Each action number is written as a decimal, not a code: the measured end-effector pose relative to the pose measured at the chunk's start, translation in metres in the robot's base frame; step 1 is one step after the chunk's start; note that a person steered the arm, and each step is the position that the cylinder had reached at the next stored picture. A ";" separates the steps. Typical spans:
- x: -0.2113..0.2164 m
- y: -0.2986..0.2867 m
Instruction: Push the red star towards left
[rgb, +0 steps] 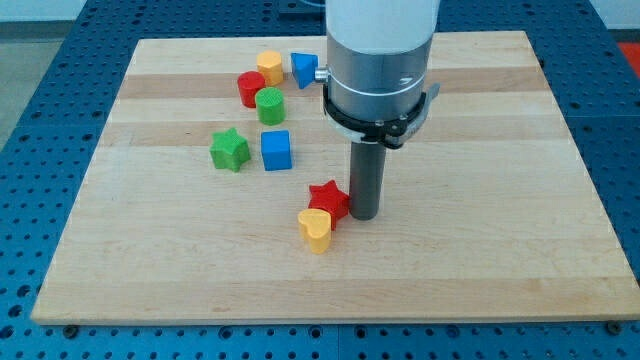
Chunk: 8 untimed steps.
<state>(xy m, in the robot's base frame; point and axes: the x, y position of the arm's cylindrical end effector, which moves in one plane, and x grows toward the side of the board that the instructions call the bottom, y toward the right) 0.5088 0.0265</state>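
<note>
My tip (364, 215) sits on the board (480, 260) at the red star's (328, 199) 3 o'clock, touching or just beside it. I have no gripper, so nothing is grasped. A yellow heart (315, 229) touches the star at its 7 o'clock.

The arm (380, 60) is cropped above; it doesn't hide the blue cube (304, 69).

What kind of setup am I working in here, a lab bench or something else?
Most likely a lab test bench. A pale wooden board lies on a blue metal table full of holes. Small toy blocks sit on it, and my tip stands just right of the red star, which touches a yellow heart.
</note>
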 end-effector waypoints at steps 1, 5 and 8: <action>0.000 -0.037; -0.028 -0.084; -0.052 -0.077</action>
